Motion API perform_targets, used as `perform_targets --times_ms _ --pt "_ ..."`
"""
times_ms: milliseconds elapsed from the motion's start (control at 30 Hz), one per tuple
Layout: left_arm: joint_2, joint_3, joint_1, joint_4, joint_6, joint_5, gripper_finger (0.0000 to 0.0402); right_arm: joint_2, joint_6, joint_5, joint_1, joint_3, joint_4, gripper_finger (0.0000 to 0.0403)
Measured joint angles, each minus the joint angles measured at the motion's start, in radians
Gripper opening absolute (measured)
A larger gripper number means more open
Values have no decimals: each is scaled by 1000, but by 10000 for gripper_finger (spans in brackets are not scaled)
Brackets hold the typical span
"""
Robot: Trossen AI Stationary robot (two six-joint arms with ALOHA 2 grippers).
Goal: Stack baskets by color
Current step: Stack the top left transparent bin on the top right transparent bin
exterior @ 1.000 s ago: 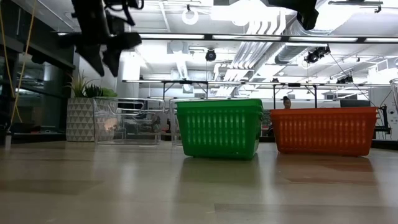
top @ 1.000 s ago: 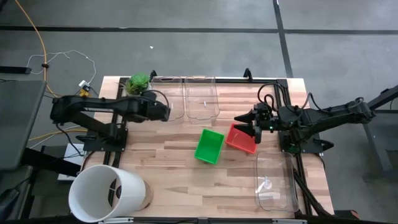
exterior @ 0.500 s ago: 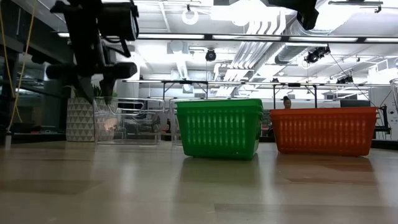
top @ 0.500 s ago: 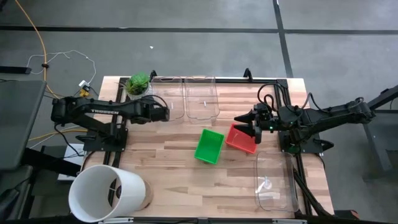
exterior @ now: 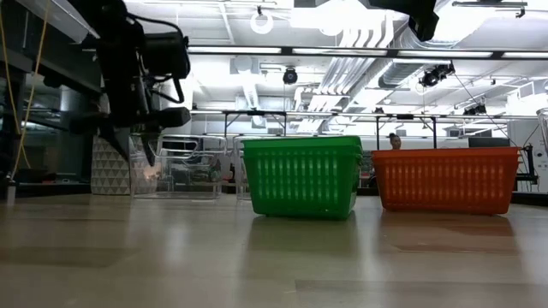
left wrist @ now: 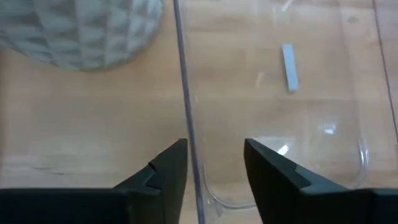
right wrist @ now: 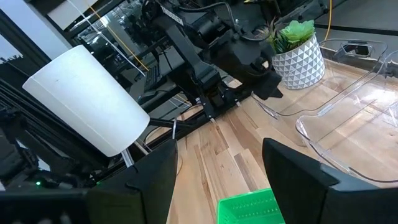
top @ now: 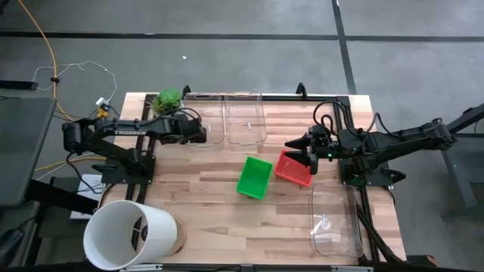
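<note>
A green basket (top: pixel 254 177) and a red basket (top: pixel 293 169) rest on their bottoms side by side at the table's middle; in the low view the green one (exterior: pixel 301 177) stands left of the red one (exterior: pixel 445 180). My right gripper (top: pixel 299 153) hangs open above the red basket's far end, touching nothing; its wrist view (right wrist: pixel 217 162) shows the green basket's rim (right wrist: pixel 249 208) between the fingers. My left gripper (top: pixel 201 135) is open at the far left, pointing steeply down. Its fingers (left wrist: pixel 214 149) stand on either side of a clear bin's left wall (left wrist: pixel 185 106).
Two clear bins (top: pixel 246 119) lie at the far edge, and a third clear bin (top: pixel 336 219) at the near right. A potted plant (top: pixel 168 102) stands at the far left beside my left gripper. A white bucket (top: pixel 128 234) lies at the near left corner.
My left gripper has come down from high above the table toward the clear bin's left wall, rolling about its own line as it sank. The baskets and my right arm have kept still.
</note>
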Motion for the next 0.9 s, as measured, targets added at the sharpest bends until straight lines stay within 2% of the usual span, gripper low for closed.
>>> perform_targets --times_ms 133,333,600,800,900 --pt "11 -44 4 27 -16 46 93 0 0 0 0 0 0 222" --pt "-9 -60 -5 23 3 39 8 0 0 0 0 0 0 222" --pt "-118 -27 -38 21 15 -5 2 0 0 0 0 0 0 222" --pt "-276 -25 -43 -9 -17 -95 1 0 0 0 0 0 1 222" --pt "-345 -25 -43 43 -12 -106 0 0 0 7 0 0 1 222"
